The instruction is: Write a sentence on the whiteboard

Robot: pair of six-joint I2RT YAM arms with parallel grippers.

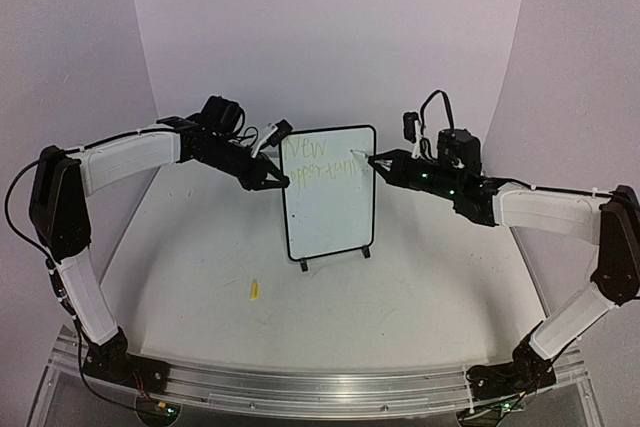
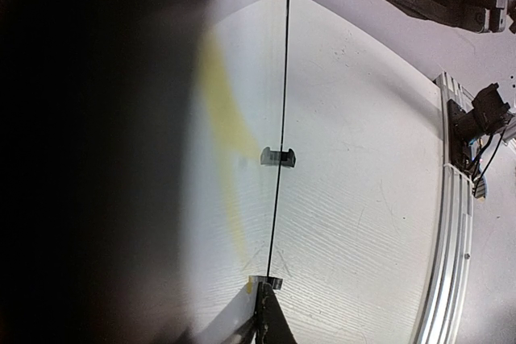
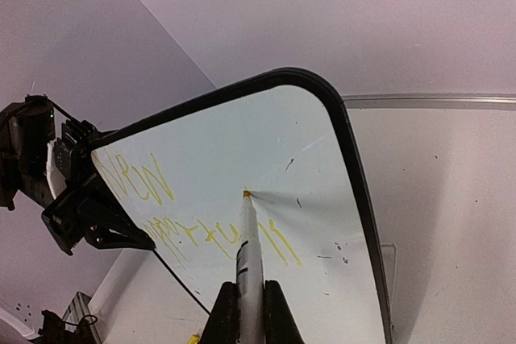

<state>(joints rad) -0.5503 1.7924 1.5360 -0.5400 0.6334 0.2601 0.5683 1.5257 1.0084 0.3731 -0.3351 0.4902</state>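
The whiteboard [image 1: 330, 217] stands upright on its two black feet at mid-table. Yellow-green words of the sentence [image 1: 320, 159] fill two lines near its top: "NEW" and a longer word below. My left gripper [image 1: 283, 183] is shut on the board's left edge; in the left wrist view that edge [image 2: 280, 118] shows as a thin black line running up from my fingers [image 2: 264, 312]. My right gripper [image 3: 248, 312] is shut on a white marker [image 3: 250, 251]. Its yellow tip touches the whiteboard [image 3: 306, 134] just above the end of the sentence [image 3: 210, 235].
A small yellow marker cap [image 1: 254, 289] lies on the table in front of the board, to the left. An aluminium rail [image 1: 320, 382] runs along the near table edge. White backdrop walls close in the back and sides.
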